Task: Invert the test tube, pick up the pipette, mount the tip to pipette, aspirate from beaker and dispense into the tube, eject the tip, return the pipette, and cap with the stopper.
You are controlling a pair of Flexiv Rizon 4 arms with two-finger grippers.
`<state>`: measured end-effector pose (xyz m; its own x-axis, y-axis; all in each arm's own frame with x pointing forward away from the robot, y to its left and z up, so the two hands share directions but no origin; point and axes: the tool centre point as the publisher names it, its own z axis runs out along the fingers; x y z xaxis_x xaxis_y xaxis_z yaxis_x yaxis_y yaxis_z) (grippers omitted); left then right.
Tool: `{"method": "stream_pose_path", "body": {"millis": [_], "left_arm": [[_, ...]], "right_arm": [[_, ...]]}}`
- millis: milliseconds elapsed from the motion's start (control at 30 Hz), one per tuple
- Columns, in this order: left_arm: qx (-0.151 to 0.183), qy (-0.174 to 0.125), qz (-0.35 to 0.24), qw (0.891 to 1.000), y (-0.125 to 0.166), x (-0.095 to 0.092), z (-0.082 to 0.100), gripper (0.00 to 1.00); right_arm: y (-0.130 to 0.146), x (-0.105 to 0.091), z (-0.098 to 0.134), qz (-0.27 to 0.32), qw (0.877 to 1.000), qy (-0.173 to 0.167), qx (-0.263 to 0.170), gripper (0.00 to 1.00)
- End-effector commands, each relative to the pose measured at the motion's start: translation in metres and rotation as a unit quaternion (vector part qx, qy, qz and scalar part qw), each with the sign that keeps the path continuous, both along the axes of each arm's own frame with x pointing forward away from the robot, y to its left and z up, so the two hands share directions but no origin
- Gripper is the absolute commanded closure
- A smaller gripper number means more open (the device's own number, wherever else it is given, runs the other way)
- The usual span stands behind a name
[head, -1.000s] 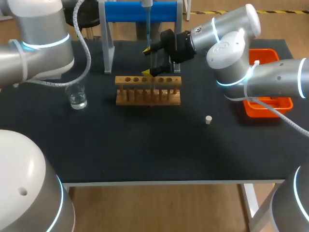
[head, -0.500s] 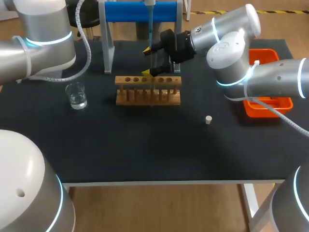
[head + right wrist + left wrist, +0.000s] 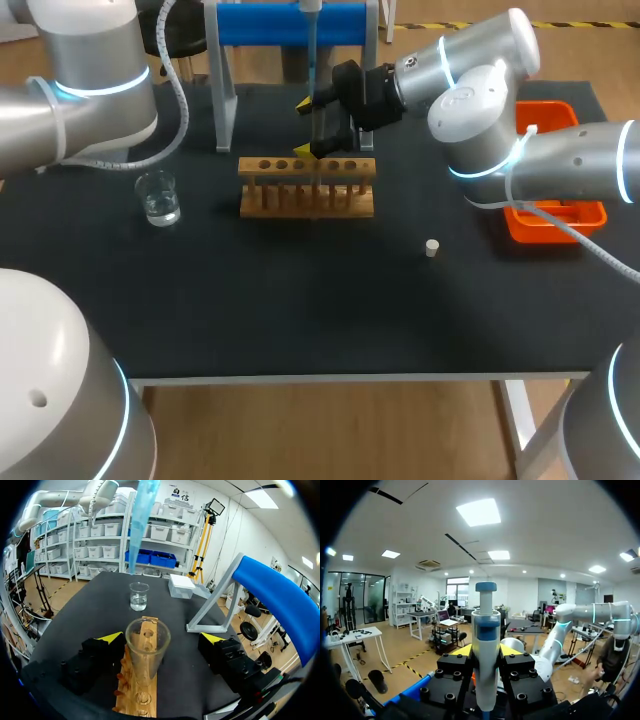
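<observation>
Black table [image 3: 300,300] w/ a wooden rack [image 3: 306,186] near its middle, holes in a row along the top. Right gripper [image 3: 304,127], in from the right, hangs over the rack's far side. Right wrist view shows its jaws open w/ the test tube [image 3: 147,650] upright between them, mouth up, foot in the rack; one finger is close beside the glass, the other clearly apart. Blue pipette tip [image 3: 145,500] hangs above the tube's mouth, not touching. Left gripper [image 3: 486,655] is clamped on the pipette [image 3: 486,630] from both sides, plunger end up. Beaker [image 3: 160,197] w/ clear liquid stands left of the rack, well apart. Stopper [image 3: 432,248] lies alone on the table, right of & nearer than the rack. Orange tray [image 3: 530,228] sits at the table's right edge, partly under the right arm; blue stand [image 3: 260,22] at the far edge
</observation>
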<state>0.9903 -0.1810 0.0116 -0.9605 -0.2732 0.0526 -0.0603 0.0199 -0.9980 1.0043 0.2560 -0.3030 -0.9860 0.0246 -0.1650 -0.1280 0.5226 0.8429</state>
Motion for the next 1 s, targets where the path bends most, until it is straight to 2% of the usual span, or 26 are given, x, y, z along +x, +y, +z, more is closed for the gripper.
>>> {"method": "stream_pose_path", "body": {"millis": [33,367,1000], "left_arm": [[0.001,0.001,-0.001,1.0,-0.0003,0.0012,0.0009,1.0],[0.001,0.001,-0.001,1.0,-0.0003,0.0012,0.0009,1.0],[0.003,-0.029,-0.007,1.0,-0.0061,0.0068,-0.0039,1.0]], "right_arm": [[-0.0002,0.0008,0.0004,0.001,1.0,0.001,-0.001,0.0],[-0.0002,0.0008,0.0004,0.001,1.0,0.001,-0.001,0.0],[-0.0002,0.0008,0.0004,0.001,1.0,0.001,-0.001,0.0]]}}
